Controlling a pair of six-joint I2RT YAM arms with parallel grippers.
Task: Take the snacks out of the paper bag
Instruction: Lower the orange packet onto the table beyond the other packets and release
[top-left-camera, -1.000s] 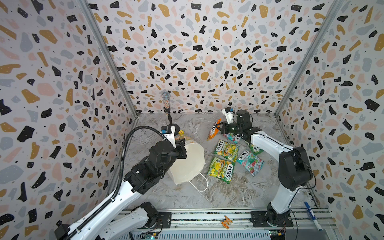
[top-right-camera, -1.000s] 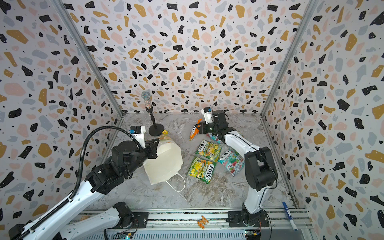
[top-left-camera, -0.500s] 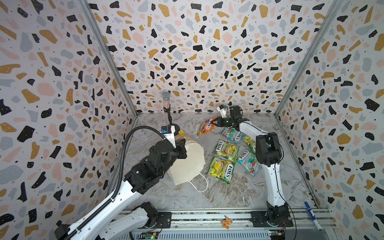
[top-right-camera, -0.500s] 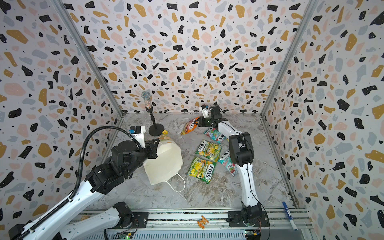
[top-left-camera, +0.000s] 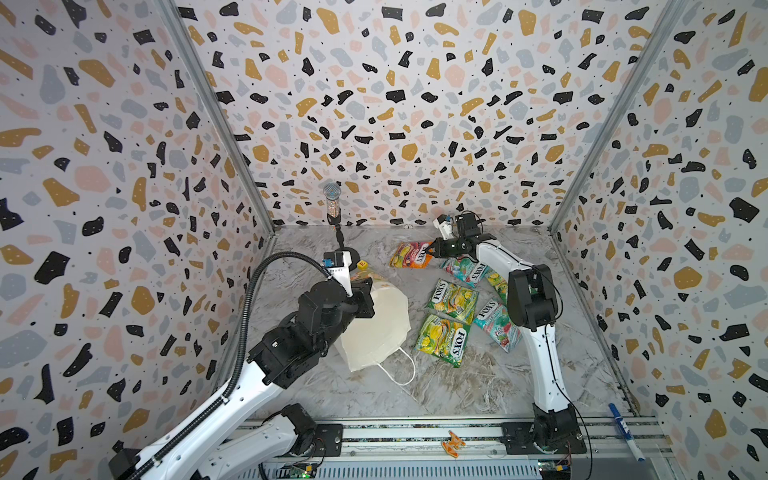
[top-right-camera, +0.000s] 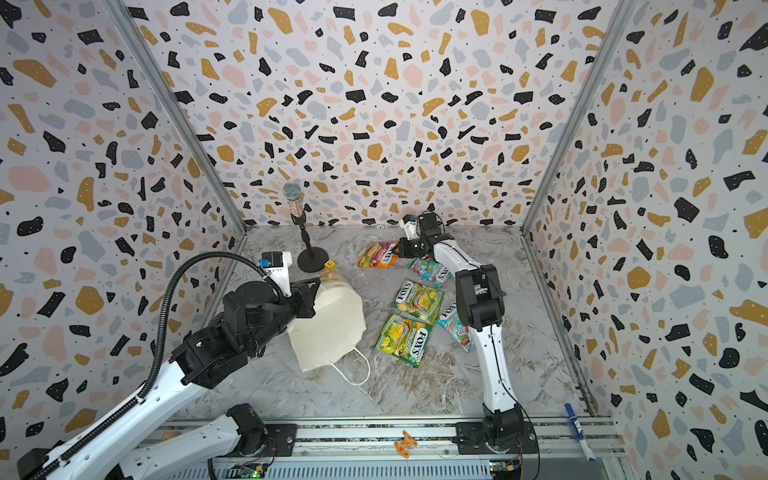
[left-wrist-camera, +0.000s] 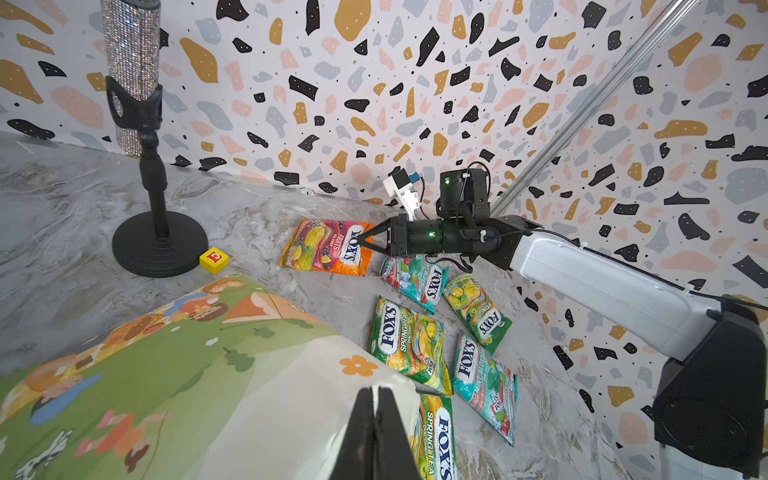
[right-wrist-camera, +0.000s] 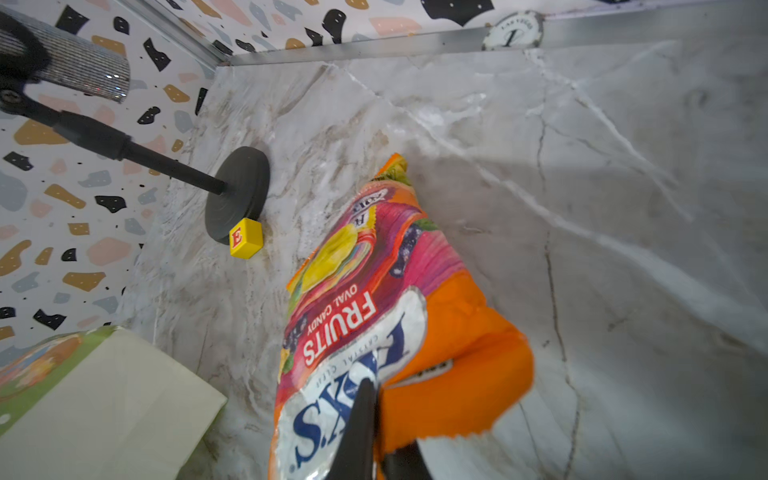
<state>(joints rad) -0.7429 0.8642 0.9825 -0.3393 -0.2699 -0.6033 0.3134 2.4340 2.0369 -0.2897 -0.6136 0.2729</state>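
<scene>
While the orange-red FOX'S packet (top-left-camera: 409, 254) lies at the table's (top-left-camera: 457, 386) 12 o'clock with its edge between the right gripper's (left-wrist-camera: 363, 242) narrow jaws, whose grip we cannot tell, five other FOX'S packets (top-left-camera: 453, 296) lie at its 5 o'clock and the left gripper (left-wrist-camera: 376, 392) pinches the paper bag (top-left-camera: 382, 328) at 8 o'clock.

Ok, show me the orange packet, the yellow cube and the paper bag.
orange packet (left-wrist-camera: 328, 247): left wrist view, middle of its printed face.
yellow cube (left-wrist-camera: 214, 257): left wrist view, its face with the red E.
paper bag (top-left-camera: 384, 322): in a top view, its plain white side.
</scene>
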